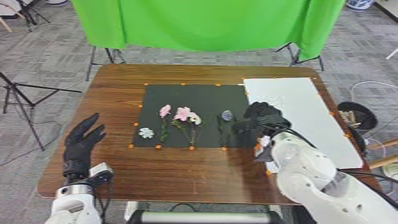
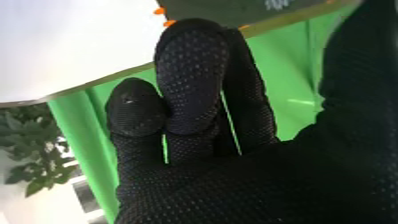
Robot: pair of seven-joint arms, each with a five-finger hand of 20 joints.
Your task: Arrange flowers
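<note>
On a brown wooden table [image 1: 169, 172], bordered at right by a white sheet [image 1: 306, 125] and at center by a black mat [image 1: 173, 95]: at risk of crushed petals from a low pass of the right hand [image 1: 265, 119], close by the mat's right side, with fingers bent and gripping a small dark flower. Waiting at left, with fingers extended and empty, the left hand [image 1: 80, 147]. Laid flat on the mat, pink cluster [image 1: 183, 114] mid-mat, pink spray [image 1: 165, 110] just left, blue-purple flower [image 1: 226, 115] at right and small pale bloom [image 1: 146, 133] near left. Likely to slip or snap if pinched badly, given such thin stems; liable to be knocked askew by a trailing thumb, chiefly at right. Beyond the table's right edge, a dark bin [image 1: 366, 110], holding light brown material, too indistinct to name.
</note>
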